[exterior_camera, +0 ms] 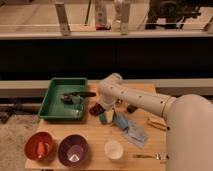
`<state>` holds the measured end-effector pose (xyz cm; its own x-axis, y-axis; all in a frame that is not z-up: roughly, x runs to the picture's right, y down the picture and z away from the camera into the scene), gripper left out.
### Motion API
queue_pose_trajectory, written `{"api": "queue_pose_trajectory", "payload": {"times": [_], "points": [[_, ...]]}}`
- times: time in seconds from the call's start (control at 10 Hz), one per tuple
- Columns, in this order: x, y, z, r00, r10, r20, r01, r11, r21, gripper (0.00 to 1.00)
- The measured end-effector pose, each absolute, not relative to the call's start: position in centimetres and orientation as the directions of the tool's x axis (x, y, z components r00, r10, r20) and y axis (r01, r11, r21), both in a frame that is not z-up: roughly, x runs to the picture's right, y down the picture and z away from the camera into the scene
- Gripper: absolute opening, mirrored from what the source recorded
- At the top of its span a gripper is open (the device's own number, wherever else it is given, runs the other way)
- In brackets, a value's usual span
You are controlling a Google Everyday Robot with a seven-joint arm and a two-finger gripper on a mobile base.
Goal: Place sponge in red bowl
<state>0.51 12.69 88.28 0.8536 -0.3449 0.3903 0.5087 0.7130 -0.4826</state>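
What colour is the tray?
Green tray, camera view; the gripper is beside it, at the sponge.

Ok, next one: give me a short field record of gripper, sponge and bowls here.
gripper: low at the table's middle, just above the sponge
sponge: between the green tray and the cloth, not in any bowl
red bowl: front left corner of the table
purple bowl: just right of the red bowl
task: not yet done

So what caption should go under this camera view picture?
Robot gripper down at the small teal rectangular sponge; round orange-red bowl sits apart beside a round purple bowl.
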Motion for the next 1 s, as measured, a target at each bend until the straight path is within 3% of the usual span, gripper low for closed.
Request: {"api": "queue_pose_trajectory", "payload": {"times": [0.5, 1.0], "points": [[1.15, 12.59, 87.85, 0.781, -0.459, 0.422, 0.621, 0.642, -0.451, 0.8], [1.41, 12.54, 87.69, 0.555, -0.638, 0.534, 0.831, 0.454, -0.321, 0.8]]}}
